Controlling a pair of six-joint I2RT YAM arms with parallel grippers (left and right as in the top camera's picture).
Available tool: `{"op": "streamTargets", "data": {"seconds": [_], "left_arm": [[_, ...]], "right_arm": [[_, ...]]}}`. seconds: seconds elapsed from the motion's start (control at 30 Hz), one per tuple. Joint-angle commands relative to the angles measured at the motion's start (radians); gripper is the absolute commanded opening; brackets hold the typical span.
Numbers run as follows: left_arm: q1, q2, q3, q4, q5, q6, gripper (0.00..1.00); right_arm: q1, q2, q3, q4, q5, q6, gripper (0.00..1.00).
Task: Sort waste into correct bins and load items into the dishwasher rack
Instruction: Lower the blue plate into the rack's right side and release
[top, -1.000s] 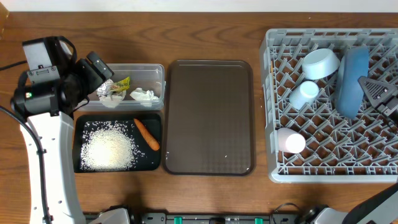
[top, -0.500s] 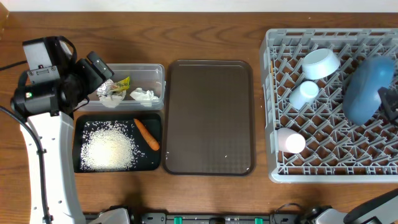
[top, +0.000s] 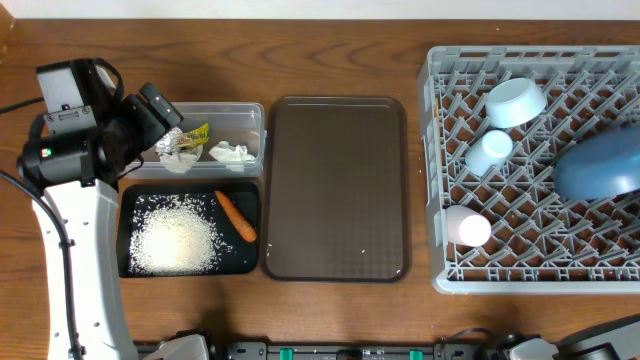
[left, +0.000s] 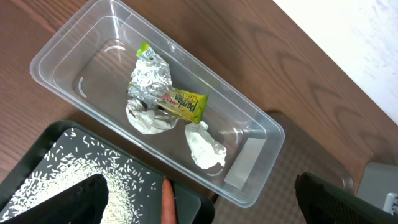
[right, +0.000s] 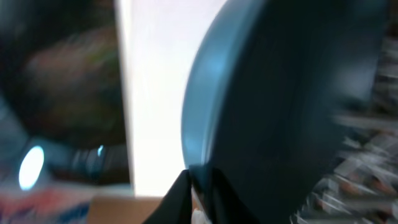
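1. Blue plate (top: 598, 168) lies tilted on the pegs at the right edge of the dishwasher rack (top: 436, 230), with its long axis running across the rack.
2. Right claw (right: 200, 186) sits at the plate's rim in a blurred wrist view; I cannot tell whether it is gripping.
3. Left claw (left: 199, 183) hangs far left of the rack over the clear tub (left: 205, 74), wide open and empty, so the right arm is nearer.

blue plate (top: 598, 168), upright on edge before, now tipped flatter, shifted toward right side of dishwasher rack (top: 437, 150). my right gripper (right: 199, 186) gone from overhead view.
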Motion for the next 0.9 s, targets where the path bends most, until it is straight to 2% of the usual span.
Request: {"op": "streamTargets", "data": {"seconds": [0.0,0.03,0.13,0.23,0.53,0.7,0.8,0.87], "left_arm": [[0.003,-0.003,-0.007,-0.003,-0.016,0.009,0.98],[0.003,-0.003,-0.007,-0.003,-0.016,0.01,0.98],[0.003,-0.003,-0.007,-0.003,-0.016,0.01,0.98],[0.003,-0.003,-0.007,-0.003,-0.016,0.01,0.98],[0.003,-0.003,-0.007,-0.003,-0.016,0.009,0.98],[0.003,-0.003,-0.007,-0.003,-0.016,0.01,0.98],[0.003,-0.003,-0.007,-0.003,-0.016,0.009,0.98],[0.003,-0.003,-0.007,-0.003,-0.016,0.009,0.98]], "right_arm": [[-0.039,0.011,-0.016,-0.036,0.129,0.007,0.18],[-0.048,0.01,-0.016,-0.045,0.138,0.005,0.2],[-0.075,-0.004,-0.016,-0.08,0.183,0.003,0.36],[-0.096,-0.033,-0.016,-0.114,0.253,-0.018,0.41],[-0.097,-0.242,-0.016,-0.241,0.331,-0.089,0.47],[-0.085,-0.406,-0.016,-0.261,0.463,-0.09,0.49],[-0.029,-0.457,-0.016,-0.238,0.537,-0.108,0.45],[0.066,-0.459,-0.016,-0.217,0.562,-0.165,0.44]]}}
